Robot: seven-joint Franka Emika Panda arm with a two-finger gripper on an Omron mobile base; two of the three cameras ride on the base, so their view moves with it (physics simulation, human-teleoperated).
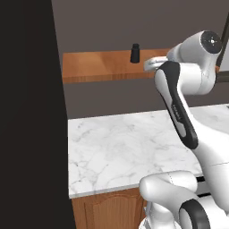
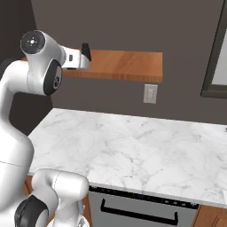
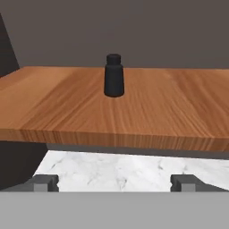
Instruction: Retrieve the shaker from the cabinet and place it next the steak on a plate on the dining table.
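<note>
Left base view: the shaker [image 1: 135, 53] stands upright on the cabinet [image 1: 103, 65] shelf board, about midway between its front and back edges. My arm reaches toward the shelf from the right; a marble counter [image 1: 134, 147] lies below.

Right base view: shaker [image 2: 86, 51] just beyond my wrist, on the board [image 2: 128, 64]; wall outlet [image 2: 150, 93] beneath the shelf.

Hand view: my gripper [image 3: 114, 183] stands wide open, empty. Shaker [image 3: 113, 76] ahead, centred between my fingertips [image 3: 44, 182], well apart from them.
</note>
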